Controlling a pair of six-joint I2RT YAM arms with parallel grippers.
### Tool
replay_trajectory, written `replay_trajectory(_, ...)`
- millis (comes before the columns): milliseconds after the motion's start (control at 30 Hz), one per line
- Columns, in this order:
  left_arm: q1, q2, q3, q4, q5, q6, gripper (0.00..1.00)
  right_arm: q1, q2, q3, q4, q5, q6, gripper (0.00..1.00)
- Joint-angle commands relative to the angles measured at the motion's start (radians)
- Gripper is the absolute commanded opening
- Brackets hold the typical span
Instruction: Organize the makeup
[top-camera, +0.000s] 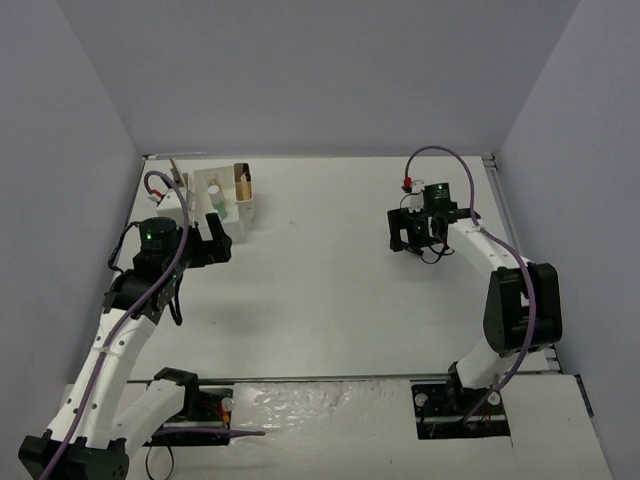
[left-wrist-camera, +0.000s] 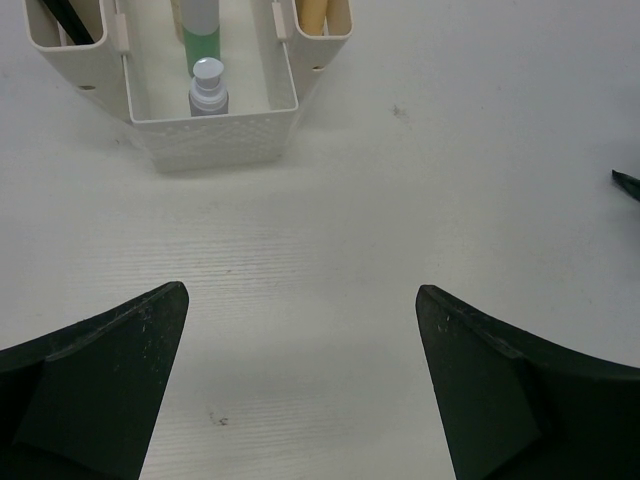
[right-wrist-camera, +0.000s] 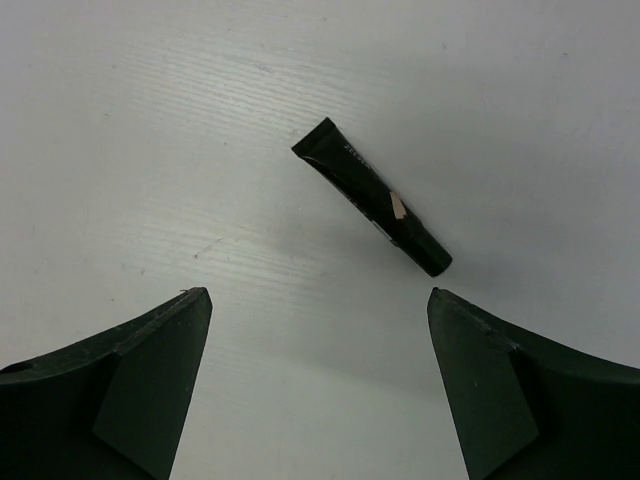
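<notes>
A: Right gripper (right-wrist-camera: 318, 300) hangs wide open and empty over the table (right-wrist-camera: 150, 120); the black tube (right-wrist-camera: 372, 197) lies slanted just ahead of its fingertips.

B: Then I'd advance a little, turn the wrist so the jaws cross the tube's narrow width, and close mid-body.

A: And the left gripper (left-wrist-camera: 302, 292)?

B: Also open, holding nothing, facing the box (left-wrist-camera: 215, 140), where the grey bottle (left-wrist-camera: 208, 88) and green bottle (left-wrist-camera: 200, 25) stand.

A: Anything unclear?

B: The box's side compartments and the green bottle's top are cut off. Overhead, the right gripper hides the tube, whose print is too small to read.
</notes>
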Motion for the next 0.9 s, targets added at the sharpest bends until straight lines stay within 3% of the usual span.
replay_trajectory(0,0.007,0.0,0.019,0.054,0.009,-0.007,0.97,0.004,0.084,0.091,-0.027,-0.047,-0.131,0.86)
replay_trajectory(167,0.007,0.001,0.018,0.054,0.012,-0.005,0.97,0.002,0.139,0.139,-0.027,0.036,-0.178,0.86)
replay_trajectory(400,0.014,0.002,0.019,0.052,0.015,-0.005,0.97,0.001,0.225,0.129,-0.027,-0.005,-0.194,0.84)
replay_trajectory(600,0.02,0.007,0.018,0.055,0.024,-0.011,0.97,0.012,0.246,0.08,-0.032,-0.07,-0.167,0.78)
replay_trajectory(867,0.031,0.01,0.017,0.055,0.028,-0.015,0.97,0.058,0.219,0.045,-0.062,-0.015,-0.121,0.67)
